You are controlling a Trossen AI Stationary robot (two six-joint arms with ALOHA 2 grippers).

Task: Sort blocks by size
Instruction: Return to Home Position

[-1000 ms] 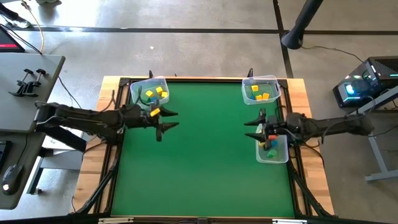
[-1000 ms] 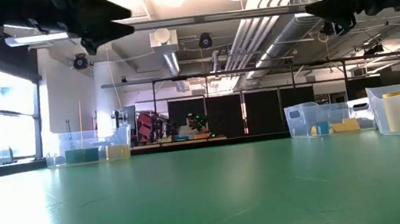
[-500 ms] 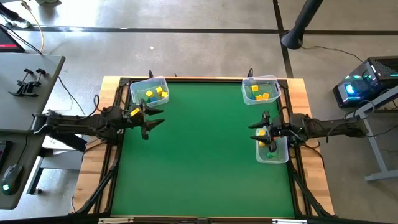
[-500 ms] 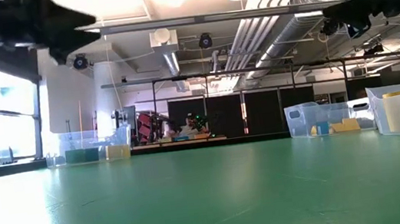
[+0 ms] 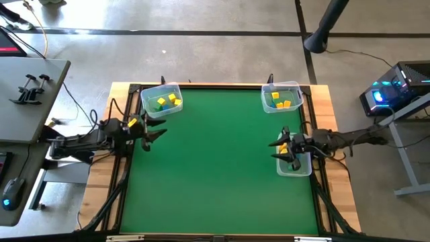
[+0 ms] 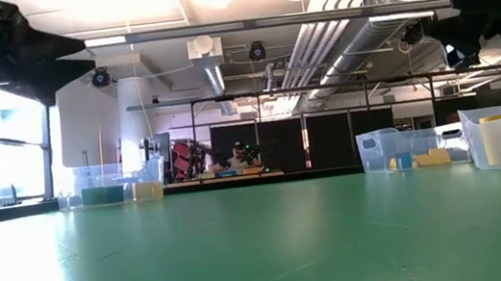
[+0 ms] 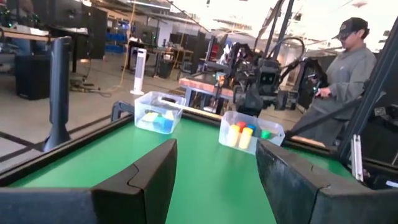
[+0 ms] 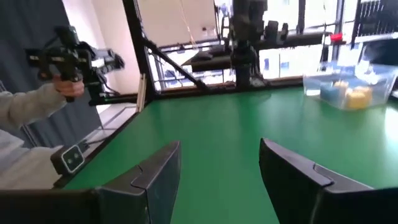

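Note:
The blocks lie in three clear bins: yellow, green and blue ones in the far-left bin, yellow and green ones in the far-right bin, and yellow, red and green ones in the bin at the right edge. My left gripper is open and empty above the mat's left edge, just nearer than the far-left bin. My right gripper is open and empty above the inner rim of the right-edge bin. Both pairs of fingers show open in the wrist views.
The green mat lies between the arms inside a black frame on a wooden table. A person stands beyond the table's right side, and a hand holding a controller shows beside the table. A grey side table stands to the left.
My left gripper has drawn back from over the mat toward the table's left edge. My right gripper has drawn back toward the right edge and a little nearer, over the right-edge bin. Both have stayed open and empty.

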